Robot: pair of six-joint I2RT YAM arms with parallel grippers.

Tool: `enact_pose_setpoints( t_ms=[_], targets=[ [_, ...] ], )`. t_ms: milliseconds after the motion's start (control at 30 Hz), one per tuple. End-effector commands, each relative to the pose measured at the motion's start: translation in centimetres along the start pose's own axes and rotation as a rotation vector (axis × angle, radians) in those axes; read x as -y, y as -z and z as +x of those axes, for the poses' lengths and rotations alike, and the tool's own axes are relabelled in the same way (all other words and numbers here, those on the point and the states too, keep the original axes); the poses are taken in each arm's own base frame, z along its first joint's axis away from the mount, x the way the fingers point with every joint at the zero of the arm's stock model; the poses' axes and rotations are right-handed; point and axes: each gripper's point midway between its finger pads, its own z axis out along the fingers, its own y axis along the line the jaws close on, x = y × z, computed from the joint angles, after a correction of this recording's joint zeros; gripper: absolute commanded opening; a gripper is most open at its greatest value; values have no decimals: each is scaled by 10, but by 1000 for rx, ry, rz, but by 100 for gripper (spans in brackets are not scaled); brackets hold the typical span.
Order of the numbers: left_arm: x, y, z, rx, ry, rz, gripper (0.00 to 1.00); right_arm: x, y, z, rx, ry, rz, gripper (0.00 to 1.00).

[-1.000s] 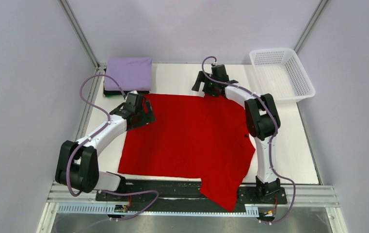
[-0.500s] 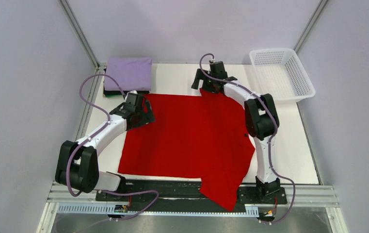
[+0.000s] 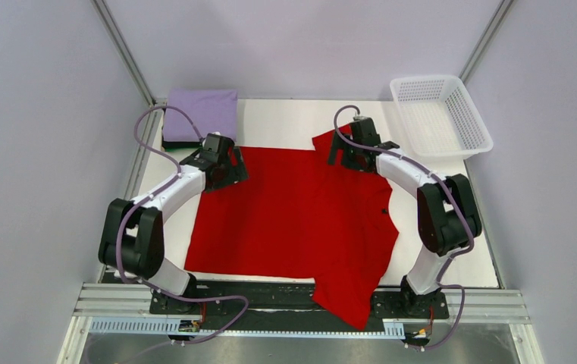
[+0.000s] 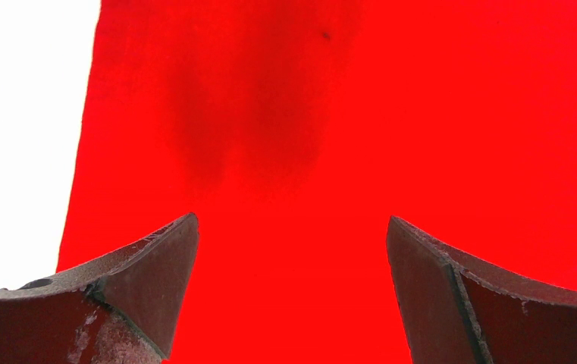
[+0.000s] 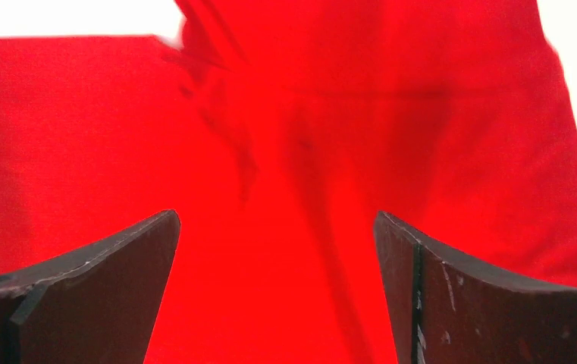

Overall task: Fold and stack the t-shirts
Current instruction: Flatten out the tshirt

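Hovering at the far edge of the red t-shirt (image 3: 293, 212), our left gripper (image 4: 291, 220) and right gripper (image 5: 276, 216) are wide open, holding nothing. The shirt lies spread on the table (image 3: 285, 117) so we can fold it and stack it on the lavender t-shirt (image 3: 203, 112).

No text, label, brand, number or sign readable in any view. Red t-shirt (image 3: 293, 212): plain cloth, no print visible. Lavender t-shirt (image 3: 203, 112) and white basket (image 3: 471, 114): nothing legible at this size.
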Motion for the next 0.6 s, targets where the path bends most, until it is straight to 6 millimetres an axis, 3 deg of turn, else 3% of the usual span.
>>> enact_pose_setpoints(
  t_ms=[0,167,333,567],
  targets=[
    [12,-21,-18,20,-2,8,100,36,-13,17,-71,-60,109,100],
    [12,-51,-16,-18,42,16,100,72,-38,12,-90,-102,246,100],
    [-7,-78,-20,-53,110,-15,100,96,-61,10,-133,-148,299,100],
    [-21,-100,-24,-94,144,-61,100,108,-83,-10,-136,-188,285,100]
  ],
)
